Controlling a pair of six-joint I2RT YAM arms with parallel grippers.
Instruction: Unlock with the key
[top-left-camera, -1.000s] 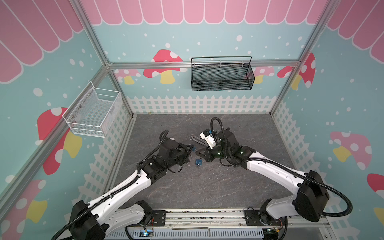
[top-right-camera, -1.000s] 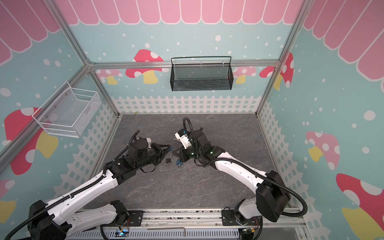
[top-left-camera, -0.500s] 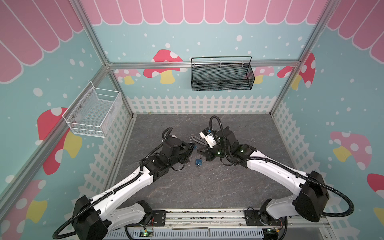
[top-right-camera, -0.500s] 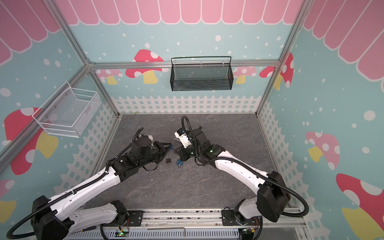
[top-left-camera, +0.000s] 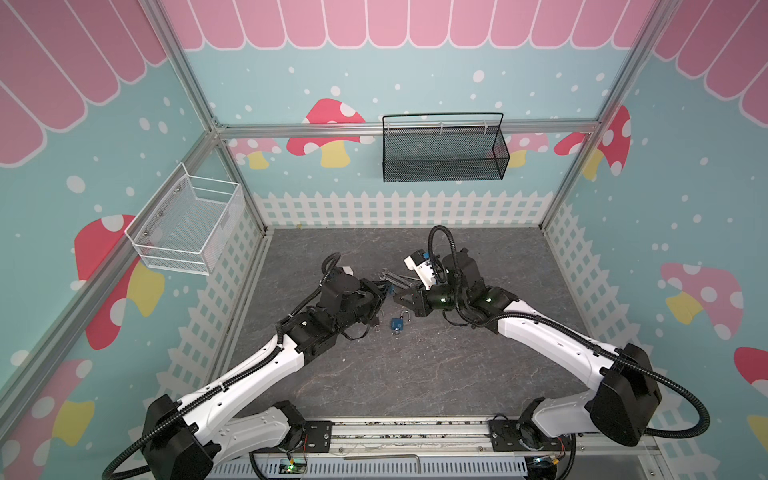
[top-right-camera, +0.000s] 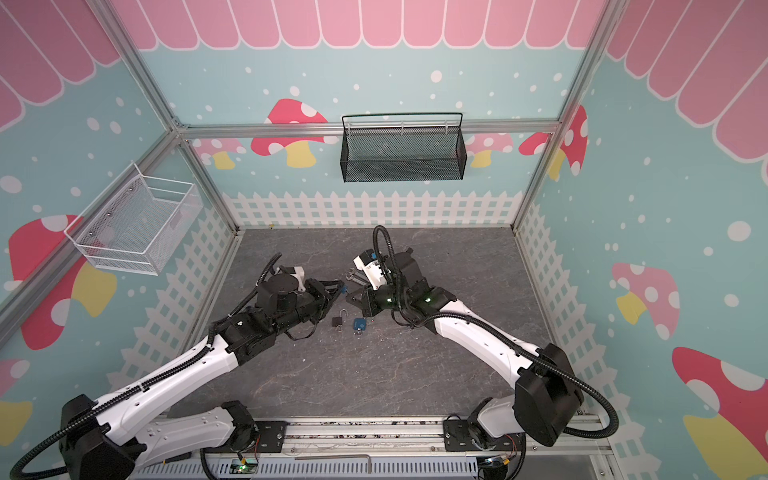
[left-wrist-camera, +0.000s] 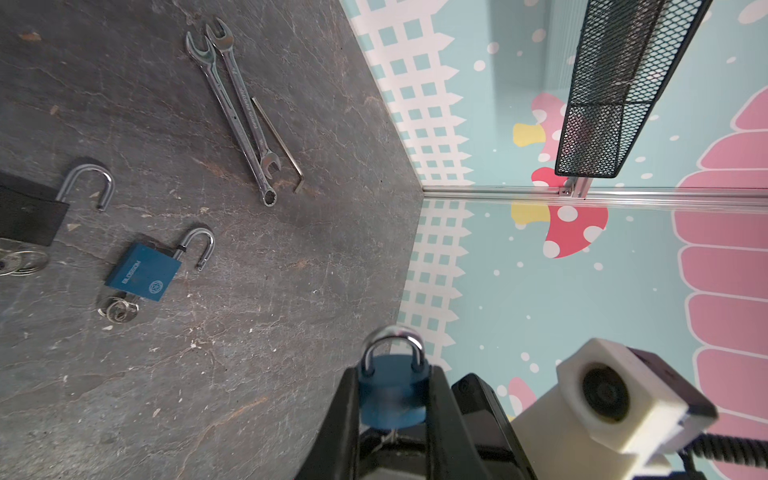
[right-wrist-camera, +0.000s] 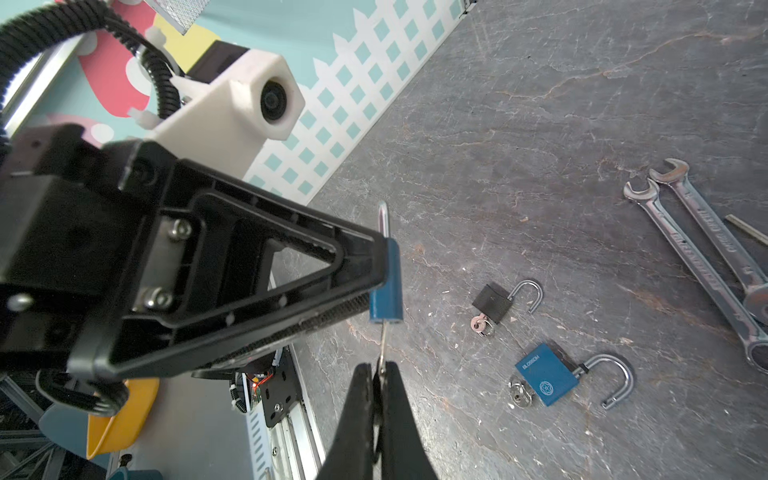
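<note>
blue padlock nearer r hand

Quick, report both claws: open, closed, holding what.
Left claw: closed on the padlock, lifted off the table.
Right claw: closed on the key stuck in that padlock.

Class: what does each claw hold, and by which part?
The left claw clamps the raised blue padlock by its body; the right claw pinches the outer end of the key inserted in it.
</note>
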